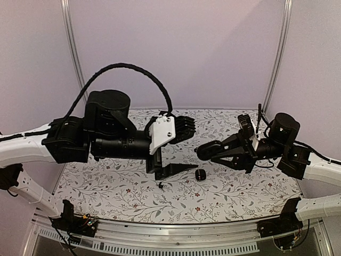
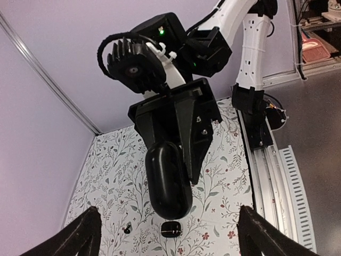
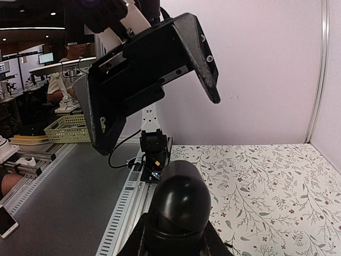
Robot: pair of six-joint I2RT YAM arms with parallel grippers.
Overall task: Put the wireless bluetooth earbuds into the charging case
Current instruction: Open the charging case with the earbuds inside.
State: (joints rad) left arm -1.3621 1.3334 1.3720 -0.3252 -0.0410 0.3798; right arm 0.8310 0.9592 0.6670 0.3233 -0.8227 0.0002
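Observation:
My right gripper [image 1: 205,151] is shut on a large black pebble-shaped case [image 3: 178,205] and holds it in the air over the middle of the table. The same case fills the centre of the left wrist view [image 2: 168,181]. My left gripper [image 1: 186,149] is open wide and empty, level with the case and just left of it; its fingertips [image 2: 88,226] frame that view. One tiny black earbud [image 1: 160,185] with a short stem lies on the floral mat, also seen from the left wrist [image 2: 127,230]. A small black closed case [image 1: 201,175] lies right of it [image 2: 171,229].
The floral mat [image 1: 106,186] covers the table. A metal rail [image 1: 176,234] runs along the near edge, with both arm bases on it. Purple walls close in the back and sides.

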